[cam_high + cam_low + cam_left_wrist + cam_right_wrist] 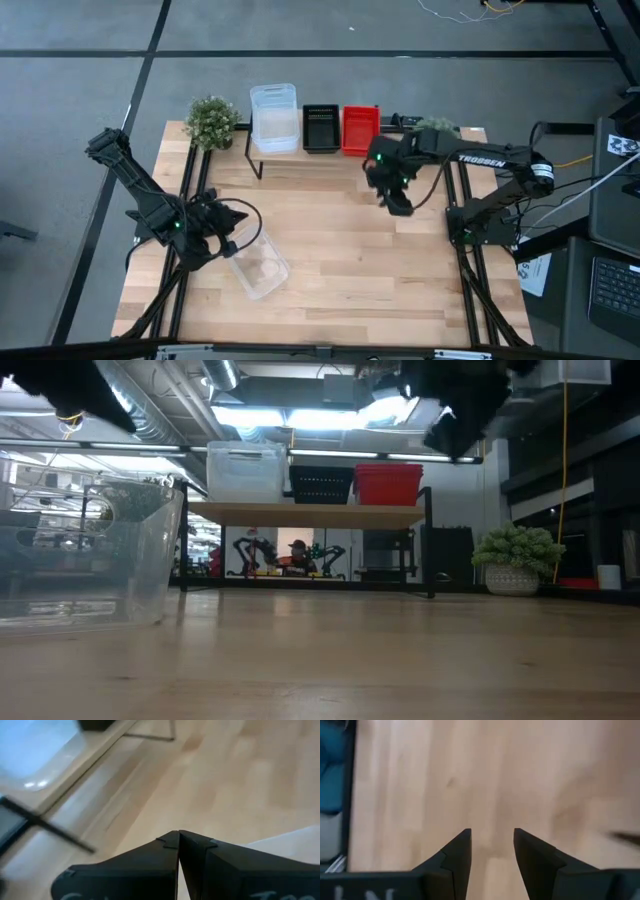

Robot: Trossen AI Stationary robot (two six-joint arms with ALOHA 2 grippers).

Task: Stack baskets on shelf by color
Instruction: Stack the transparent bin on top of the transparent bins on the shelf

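Note:
The shelf [300, 152] [310, 513] stands at the table's far edge. It carries clear baskets [273, 118] [245, 472] on its left, black baskets [320, 128] [321, 484] in the middle and red baskets [360, 128] [389, 484] on its right. One more clear basket [258, 265] [90, 550] rests on its bottom on the table, near the left front. My left gripper [227, 242] [178, 840] is shut in the air above that basket's far end. My right gripper [398, 203] [492, 837] hangs open over bare table in front of the red baskets. My left gripper is shut high above the clear basket's rim [290, 847], coming from the table's left. It does not touch the rim.
A green potted plant [212, 120] stands left of the shelf and another [437, 126] [515, 555] right of it. The wooden tabletop [340, 250] lies bare between the two arms. Black frame bars run along the table's left and right sides.

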